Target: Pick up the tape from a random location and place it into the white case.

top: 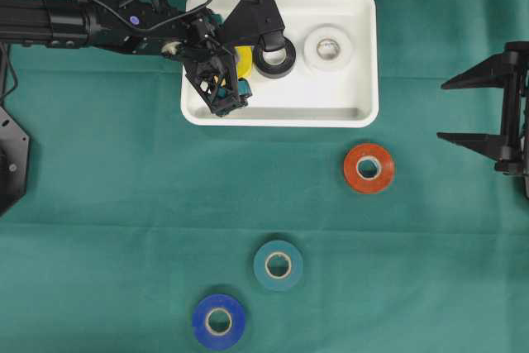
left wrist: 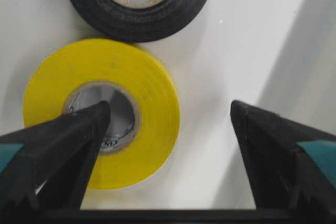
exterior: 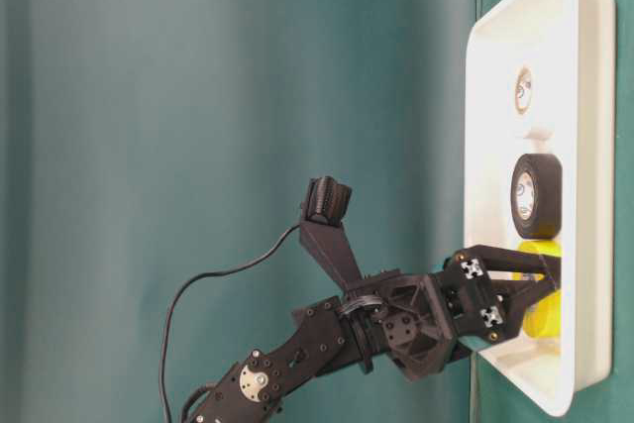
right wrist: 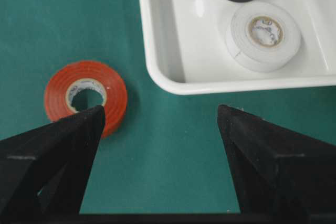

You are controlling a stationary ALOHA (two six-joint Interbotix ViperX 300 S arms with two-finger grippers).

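As seen overhead, the shallow white plastic case [top: 364, 55] holds a yellow tape roll [top: 245, 59], black tape roll [top: 275, 59] and white tape roll [top: 329, 47]; the left gripper [top: 235, 68] hangs over the yellow one. The left wrist view shows its jaws wide apart, gripping nothing, the yellow roll lying flat beneath, touching the black roll. In the right wrist view, the right gripper [right wrist: 160, 129] stands open and empty near an orange tape roll [right wrist: 85, 96].

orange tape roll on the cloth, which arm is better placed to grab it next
Right. The right gripper is open and empty, beside the orange tape roll, which lies just ahead of its fingers in the right wrist view. The left gripper, open, is over the yellow tape roll inside the white case.
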